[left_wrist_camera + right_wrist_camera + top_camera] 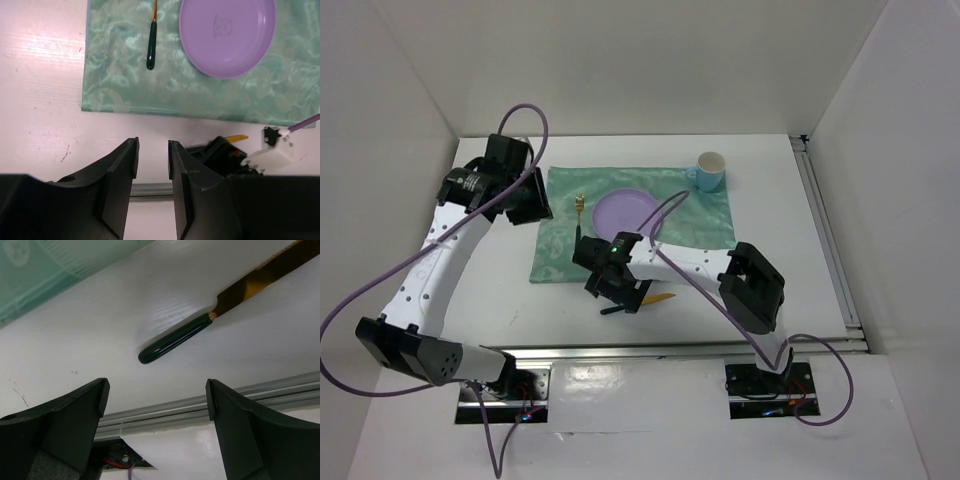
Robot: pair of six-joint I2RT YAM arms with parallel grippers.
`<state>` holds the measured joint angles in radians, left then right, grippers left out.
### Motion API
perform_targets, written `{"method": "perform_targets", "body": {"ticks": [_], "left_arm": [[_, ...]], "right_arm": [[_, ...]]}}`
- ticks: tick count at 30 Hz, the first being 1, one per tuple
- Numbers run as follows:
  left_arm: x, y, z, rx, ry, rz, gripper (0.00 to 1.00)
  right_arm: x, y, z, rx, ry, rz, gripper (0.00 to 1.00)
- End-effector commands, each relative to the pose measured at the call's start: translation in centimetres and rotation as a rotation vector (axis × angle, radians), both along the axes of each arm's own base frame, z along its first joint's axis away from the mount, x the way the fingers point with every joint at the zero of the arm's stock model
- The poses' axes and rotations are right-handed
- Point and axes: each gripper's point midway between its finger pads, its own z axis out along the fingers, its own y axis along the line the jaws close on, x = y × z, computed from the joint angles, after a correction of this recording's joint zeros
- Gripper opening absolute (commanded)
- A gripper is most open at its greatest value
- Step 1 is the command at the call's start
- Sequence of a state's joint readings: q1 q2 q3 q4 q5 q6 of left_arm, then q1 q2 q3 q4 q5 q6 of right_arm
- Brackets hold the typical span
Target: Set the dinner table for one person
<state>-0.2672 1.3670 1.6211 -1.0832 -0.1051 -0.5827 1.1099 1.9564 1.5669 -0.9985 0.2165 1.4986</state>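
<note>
On the white tabletop [500, 300], the teal mat [555, 252] carries the purple plate [625, 212], a blue cup [710, 172] at its far right corner and a fork [579, 212] left of the plate. The knife [175, 339] looks like what is left to place. It lies on bare tabletop off the mat's near edge, just ahead of the right end effector [156, 390], whose fingers stand wide apart and empty. The left end effector [152, 144], narrowly parted, grasps nothing.
</note>
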Motion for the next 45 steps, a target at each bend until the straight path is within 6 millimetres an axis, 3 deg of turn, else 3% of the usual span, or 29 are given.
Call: {"method": "perform_targets", "body": {"ticks": [1,7,15,18,20,24,26,27,30,32,36,40,44,45], "left_arm": [[-0.3,-0.4,0.1,-0.029,-0.016,-0.027,0.47],[-0.6,-0.8,-1.1,-0.057,-0.001,-0.06,0.47],[-0.7,-0.6,-1.8,-0.046,0.003,-0.08,0.47],[-0.8,-0.5,-2.2,-0.046,0.012,-0.085,0.46],[-0.8,-0.3,-2.5,-0.046,0.021,-0.088,0.46],[-0.2,0.5,-2.3,-0.023,-0.003,-0.086,0.46],[-0.1,1.3,-2.5,0.015,0.011,-0.058,0.46],[-0.3,1.1,-2.2,0.003,0.012,-0.068,0.46],[-0.4,-0.1,-2.3,-0.051,0.016,-0.111,0.46],[-0.2,-0.2,-2.2,-0.052,0.007,-0.111,0.46],[-0.3,-0.7,-2.5,-0.058,0.019,-0.127,0.45],[-0.2,-1.0,-2.7,-0.056,0.028,-0.136,0.45],[0.1,-1.1,-2.9,-0.055,0.036,-0.136,0.45],[0.1,-1.1,-2.9,-0.055,0.036,-0.136,0.44]], "right_arm": [[0.2,-1.4,-0.1,0.008,0.053,-0.148,0.9],[1.0,-1.3,-3.3,-0.028,0.118,-0.217,0.77],[0.4,-2.1,-6.1,-0.036,0.205,-0.29,0.73],[0.2,-2.4,-7.1,-0.062,0.219,-0.331,0.61],[-0.1,-2.6,-7.4,-0.077,0.238,-0.355,0.45],[-0.9,-3.4,-7.8,-0.078,0.263,-0.424,0.3],[-1.1,-3.5,-7.6,-0.063,0.247,-0.464,0.25],[-1.2,-3.4,-6.9,-0.049,0.229,-0.471,0.15],[-1.6,-4.6,-5.5,-0.081,0.182,-0.52,0.02],[-1.4,-4.6,-4.2,-0.083,0.145,-0.532,0.0],[-3.2,-4.8,-0.8,-0.065,0.128,-0.529,0.0],[-5.7,-7.4,0.8,-0.063,0.161,-0.569,0.0],[-5.3,-10.1,2.4,-0.104,0.065,-0.579,0.0],[-4.5,-10.7,2.7,-0.119,0.037,-0.479,0.0]]}}
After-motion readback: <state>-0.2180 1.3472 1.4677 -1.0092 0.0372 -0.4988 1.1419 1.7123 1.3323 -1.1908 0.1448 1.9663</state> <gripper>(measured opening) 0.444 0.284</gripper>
